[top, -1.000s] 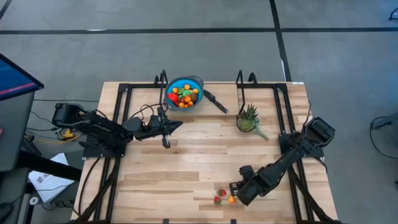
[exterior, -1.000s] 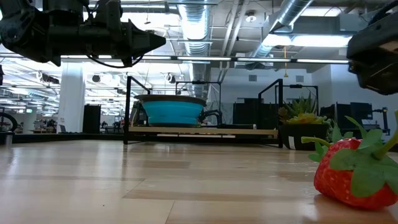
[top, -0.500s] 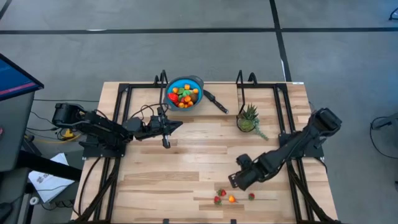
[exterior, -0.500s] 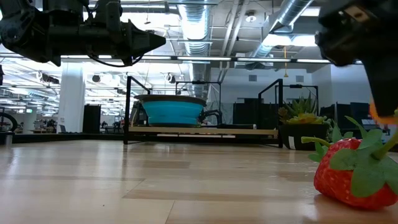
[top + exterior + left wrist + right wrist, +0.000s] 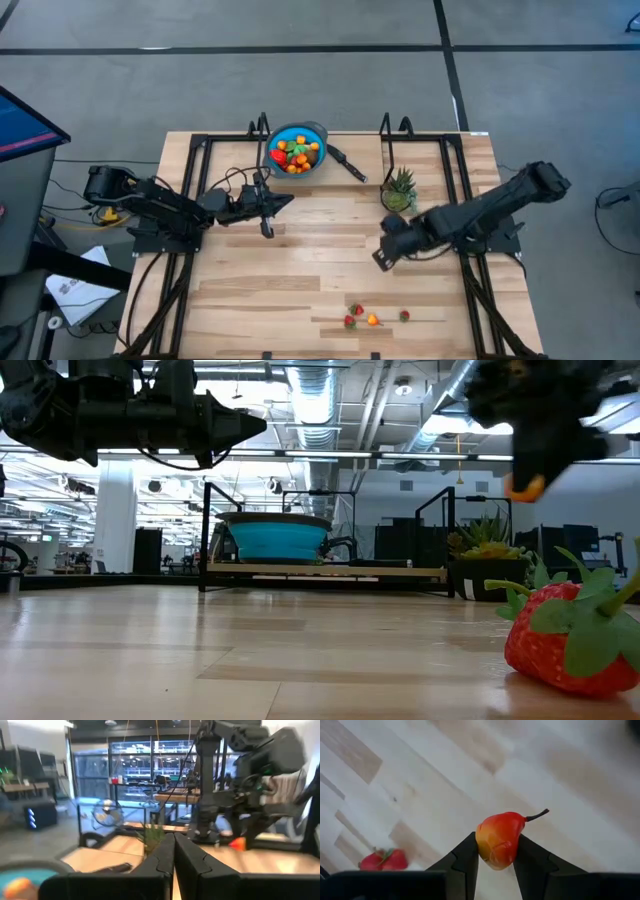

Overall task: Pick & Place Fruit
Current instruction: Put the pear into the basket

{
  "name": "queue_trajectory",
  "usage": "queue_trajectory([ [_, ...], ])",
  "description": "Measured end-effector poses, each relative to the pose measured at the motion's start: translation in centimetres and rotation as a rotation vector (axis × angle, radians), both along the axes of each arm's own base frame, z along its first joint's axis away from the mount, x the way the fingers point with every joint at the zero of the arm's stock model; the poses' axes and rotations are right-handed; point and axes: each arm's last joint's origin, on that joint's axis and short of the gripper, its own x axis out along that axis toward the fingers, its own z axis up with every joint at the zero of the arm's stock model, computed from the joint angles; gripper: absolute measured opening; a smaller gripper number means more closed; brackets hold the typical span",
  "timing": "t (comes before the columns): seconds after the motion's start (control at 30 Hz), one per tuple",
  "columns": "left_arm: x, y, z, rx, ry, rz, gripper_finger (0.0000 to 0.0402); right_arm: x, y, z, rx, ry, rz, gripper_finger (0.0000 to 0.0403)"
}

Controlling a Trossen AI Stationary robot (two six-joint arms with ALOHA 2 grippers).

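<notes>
Right end effector (image 5: 496, 851) pinching red-orange pear (image 5: 498, 839), strawberry (image 5: 384, 860) on wooden table (image 5: 420, 785) below

In the high view the bowl (image 5: 296, 150) sits at upper centre of the table (image 5: 300, 265), fruit (image 5: 295, 153) in it. The plant (image 5: 400, 190) stands to its right. Four fruits (image 5: 372, 319) lie at lower centre-right. The right gripper (image 5: 381, 259) holds a pear (image 5: 499, 839) mid-frame, below the plant.

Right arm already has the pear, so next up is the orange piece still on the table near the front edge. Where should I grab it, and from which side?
Take the orange piece across its middle, coming straight down from above. It looks small and roundish, lying low on the table, so a side approach would probably scrape the wood. Two strawberries lie close on one side, so set the fingers along the free axis, away from them.
</notes>
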Motion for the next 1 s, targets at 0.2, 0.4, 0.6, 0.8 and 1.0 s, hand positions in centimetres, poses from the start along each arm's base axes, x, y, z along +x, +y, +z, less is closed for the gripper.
queue_trajectory([
  [0.2,0.0,1.0,-0.1,-0.153,-0.029,-0.003,0.0002,0.6,-4.1,1.0,-0.114,-0.022,0.131,0.0097],
  [0.4,-0.1,2.0,-0.1,-0.243,-0.039,-0.152,0.0002,1.5,-8.4,1.4,-0.236,-0.044,0.269,0.0097],
  [0.6,-0.2,3.0,-0.1,-0.350,-0.050,-0.204,0.0002,2.8,-12.0,2.2,-0.349,-0.170,0.373,0.0097],
  [0.8,-0.3,3.5,-0.2,-0.422,-0.066,-0.197,0.0002,4.2,-13.9,3.3,-0.424,-0.368,0.524,0.0097],
  [1.0,-0.3,3.6,-0.2,-0.421,-0.076,-0.147,0.0002,4.9,-14.4,4.1,-0.466,-0.503,0.627,0.0097],
])
